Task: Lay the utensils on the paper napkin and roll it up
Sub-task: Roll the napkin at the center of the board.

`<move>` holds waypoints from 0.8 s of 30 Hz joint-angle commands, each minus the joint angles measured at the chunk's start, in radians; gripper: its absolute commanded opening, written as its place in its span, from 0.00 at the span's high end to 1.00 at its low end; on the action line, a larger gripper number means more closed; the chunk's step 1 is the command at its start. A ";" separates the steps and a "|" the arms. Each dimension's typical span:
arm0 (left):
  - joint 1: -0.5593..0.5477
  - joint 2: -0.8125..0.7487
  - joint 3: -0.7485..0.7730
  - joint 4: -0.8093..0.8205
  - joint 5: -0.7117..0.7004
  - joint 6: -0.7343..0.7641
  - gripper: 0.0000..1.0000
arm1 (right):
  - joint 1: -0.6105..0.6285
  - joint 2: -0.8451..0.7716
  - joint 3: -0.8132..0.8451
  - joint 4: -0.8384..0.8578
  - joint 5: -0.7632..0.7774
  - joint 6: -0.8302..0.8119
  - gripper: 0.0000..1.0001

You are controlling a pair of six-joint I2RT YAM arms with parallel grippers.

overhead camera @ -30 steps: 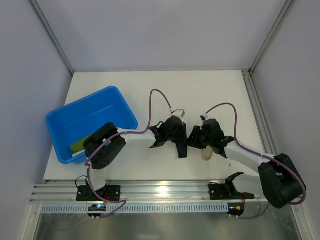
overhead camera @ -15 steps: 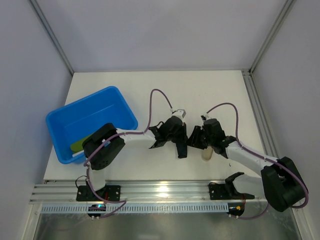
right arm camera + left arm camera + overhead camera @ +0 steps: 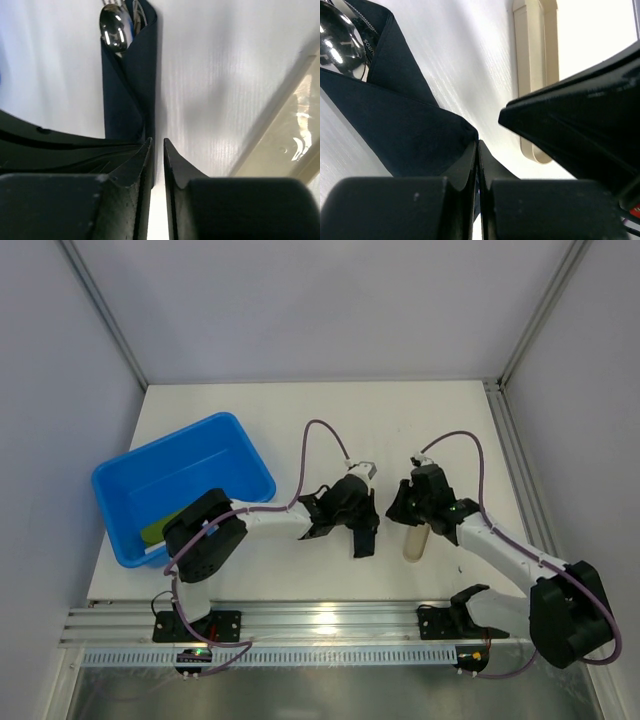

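Left hand (image 3: pixel 477 146): fingers pressed together, pinching the near fold of the paper napkin (image 3: pixel 395 120). The napkin is folded into a slim black wrap that lies flat on the table (image 3: pixel 210 75) and runs away from the fingertips. The utensils (image 3: pixel 116 31) sit inside it. 1 shiny spoon bowl pokes out of the far open end; the other pieces are mostly hidden by the paper.

Right hand (image 3: pixel 157 144): fingers barely parted, with only a thin slit between them. Bare table shows through the slit and nothing is gripped. The napkin's long edge lies just beside that slit, under the finger on the left hand's side. I cannot tell whether that finger touches the paper.

Surroundings: 1 long beige tray (image 3: pixel 415 543) lies on the table just beside the right hand, on the side away from the napkin. 1 blue tub (image 3: pixel 180 480) stands well apart, beyond the left arm. The 2 hands face each other closely across the napkin.
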 commanded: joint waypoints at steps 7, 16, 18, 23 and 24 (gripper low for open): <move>-0.007 -0.033 0.033 -0.011 0.013 0.023 1.00 | -0.025 0.225 0.131 0.046 0.007 -0.041 0.94; -0.013 -0.026 0.044 -0.017 0.024 0.036 1.00 | -0.037 0.343 0.171 0.078 -0.076 -0.034 0.94; -0.013 -0.029 0.041 -0.017 0.030 0.040 1.00 | -0.047 0.300 0.141 0.093 -0.105 -0.014 0.84; -0.015 -0.031 0.038 -0.008 0.044 0.059 1.00 | -0.096 0.240 0.118 0.072 -0.168 0.014 0.73; -0.016 -0.036 0.036 -0.008 0.044 0.070 1.00 | -0.117 0.236 0.116 0.069 -0.201 0.022 0.71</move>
